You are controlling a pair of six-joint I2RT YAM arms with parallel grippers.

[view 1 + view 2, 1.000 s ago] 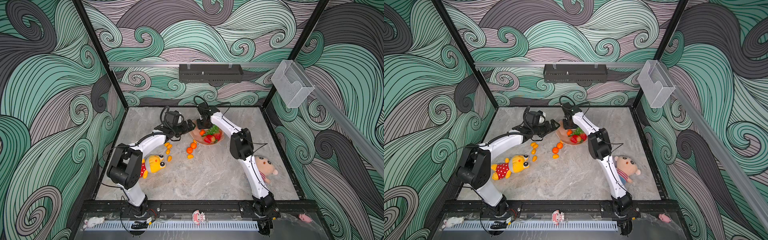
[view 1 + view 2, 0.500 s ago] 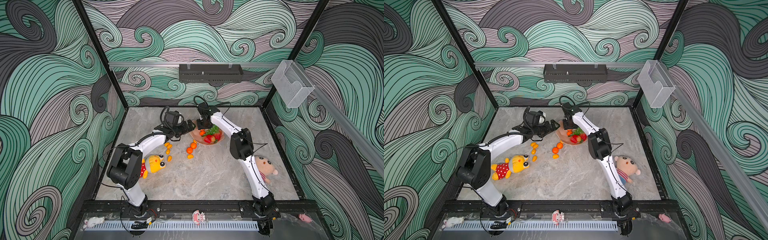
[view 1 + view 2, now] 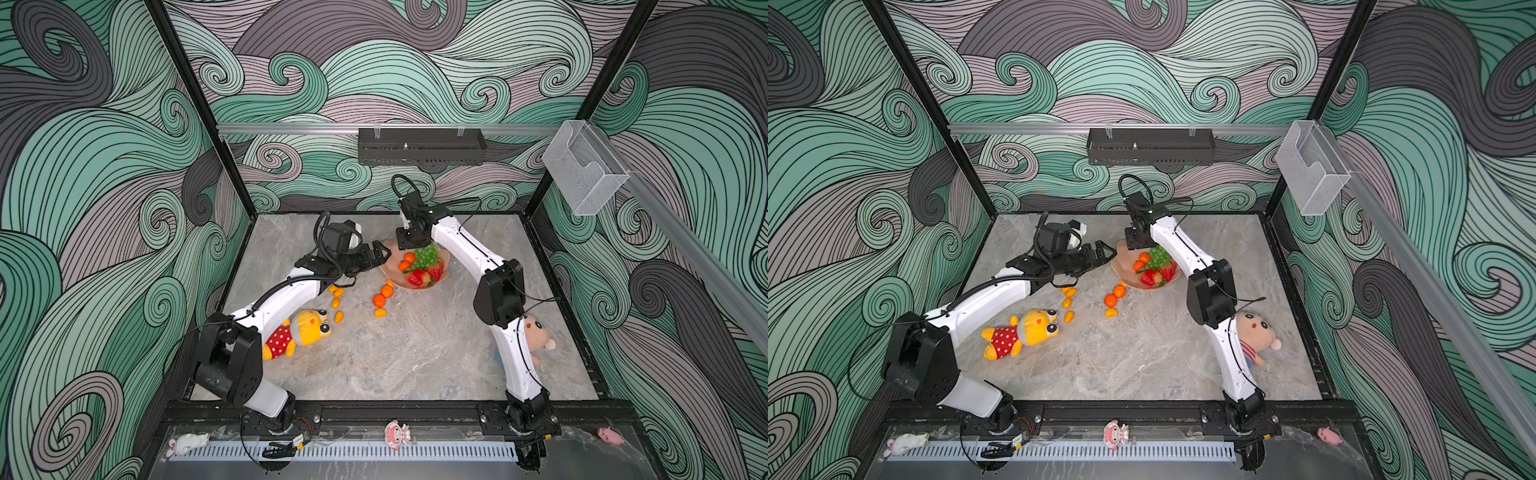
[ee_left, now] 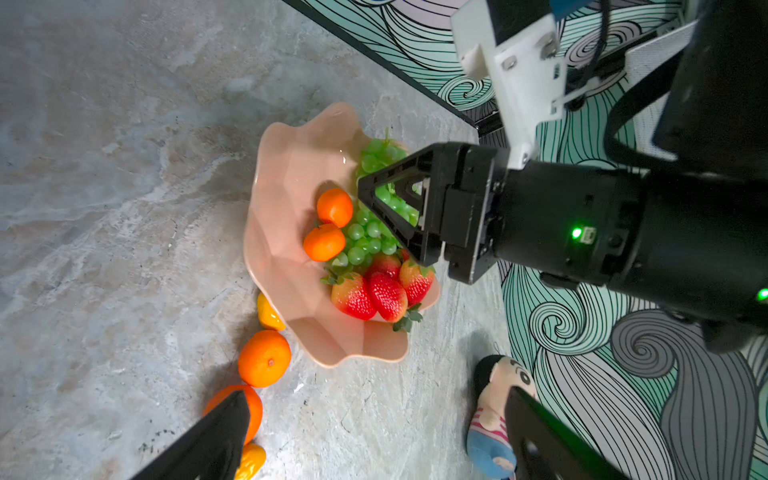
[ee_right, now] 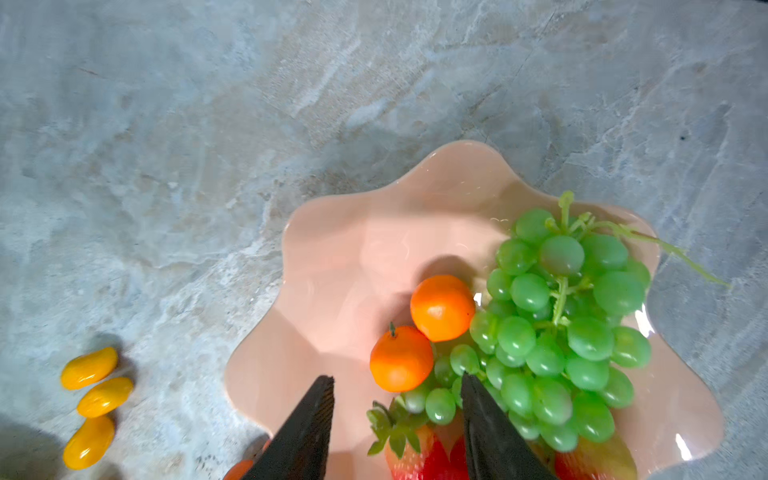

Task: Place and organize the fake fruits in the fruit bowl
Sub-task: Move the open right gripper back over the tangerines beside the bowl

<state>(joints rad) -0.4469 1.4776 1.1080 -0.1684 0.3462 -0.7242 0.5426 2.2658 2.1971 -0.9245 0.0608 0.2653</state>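
Note:
The peach-pink fruit bowl (image 3: 388,272) (image 5: 332,257) stands at the back middle of the table. It holds a green grape bunch (image 5: 561,316), two tangerines (image 5: 442,307) (image 5: 401,359) and strawberries (image 4: 370,293). My right gripper (image 5: 397,399) (image 3: 409,243) hovers open over the bowl's fruits with nothing between its fingers. My left gripper (image 4: 374,419) (image 3: 384,253) is open and empty just left of the bowl. Two tangerines (image 3: 387,291) (image 3: 379,301) and two kumquats (image 3: 380,312) lie on the table in front of the bowl. Four more kumquats (image 5: 97,399) lie further left.
A yellow plush toy (image 3: 299,332) lies under the left arm's forearm. A plush doll (image 3: 538,336) (image 4: 494,399) lies behind the right arm near the right wall. The back wall stands close behind the bowl.
Both arms have risen a little, still beside and over the bowl. No fruit has visibly shifted.

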